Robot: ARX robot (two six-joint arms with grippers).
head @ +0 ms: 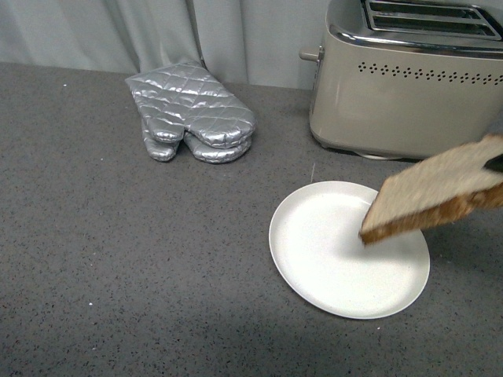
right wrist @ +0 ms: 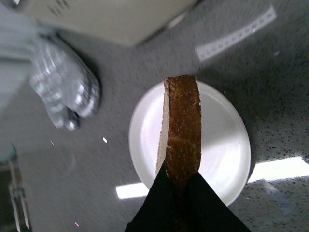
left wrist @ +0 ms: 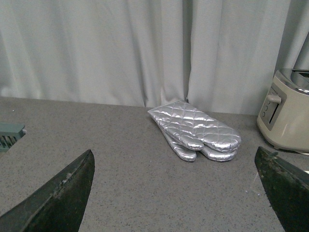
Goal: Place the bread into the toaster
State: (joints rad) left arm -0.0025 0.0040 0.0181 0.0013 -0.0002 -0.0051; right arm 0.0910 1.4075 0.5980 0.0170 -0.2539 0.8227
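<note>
A grey speckled stone-look countertop [head: 118,275] carries everything. Behind its back edge hangs a pale grey-white pleated curtain [head: 78,31]. Two silver quilted oven mitts [head: 192,110] lie flat near the back edge, left of centre, stacked one on the other with the upper one covering most of the lower. A round, shallow white plate [head: 314,251] sits on the right half of the surface, closer to the front edge and well apart from the mitts. The left wrist view catches a teal slatted object [left wrist: 9,135], cut off by the frame. The right wrist view shows a blurred white strip [right wrist: 236,35] of glare on the surface near the plate.
</note>
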